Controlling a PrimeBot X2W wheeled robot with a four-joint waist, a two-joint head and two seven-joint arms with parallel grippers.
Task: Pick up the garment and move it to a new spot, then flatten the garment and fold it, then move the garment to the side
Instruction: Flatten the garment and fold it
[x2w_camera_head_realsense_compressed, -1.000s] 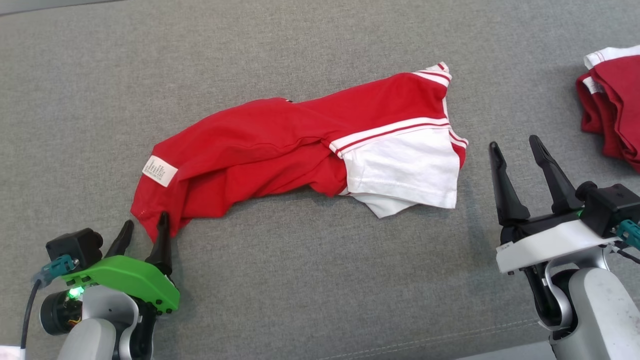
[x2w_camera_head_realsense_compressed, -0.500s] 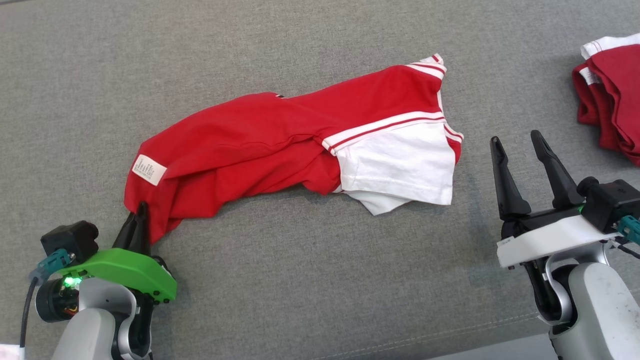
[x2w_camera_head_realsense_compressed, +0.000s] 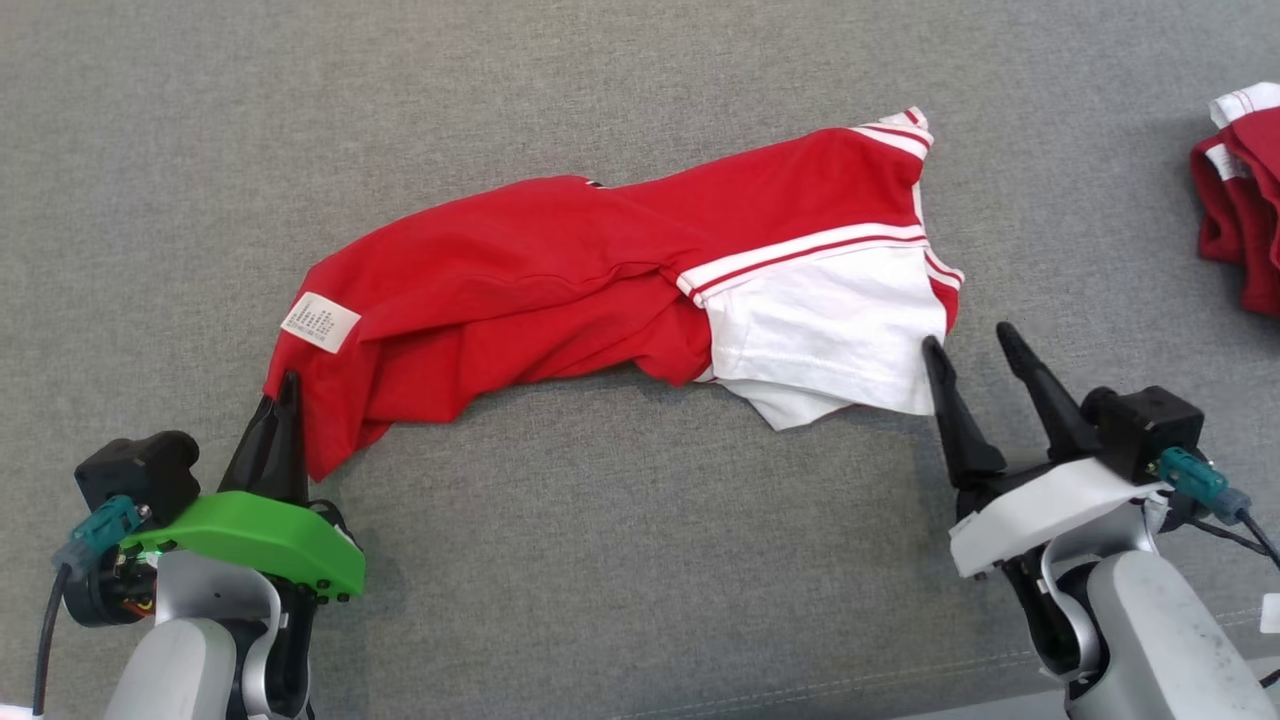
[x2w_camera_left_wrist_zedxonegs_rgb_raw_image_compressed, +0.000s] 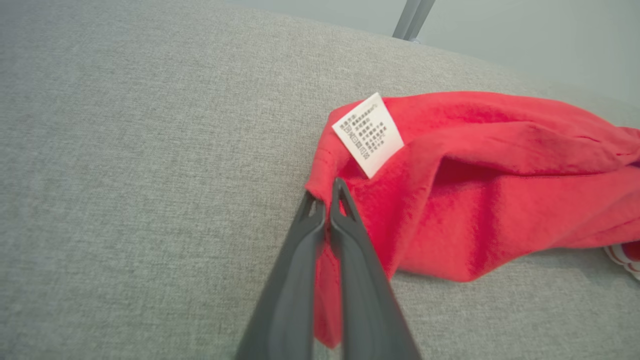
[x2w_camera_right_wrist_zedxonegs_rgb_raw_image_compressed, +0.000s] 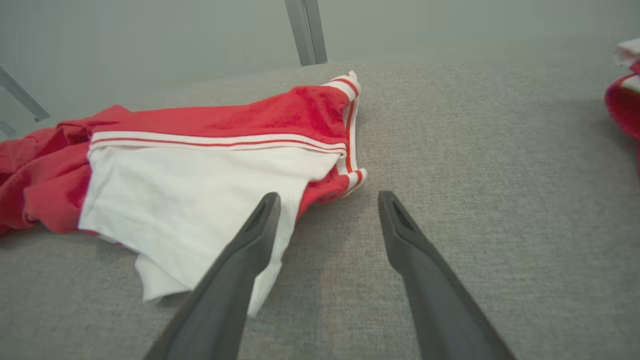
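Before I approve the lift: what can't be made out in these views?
Care label print: too small to read, left wrist view.
How much red-and-white shirt cloth the shut left gripper pinches: hidden by its fingers, left wrist view.
Second red garment: cut off by the right edge, head view.

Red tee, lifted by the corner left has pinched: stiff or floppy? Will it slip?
Likely floppy: the red tee lies in soft folds, so it should drape and trail from the left gripper. Probably light: the thin layers sag flat. Slipping seems possible: the shut jaws hold only a small corner, and the right gripper is open.
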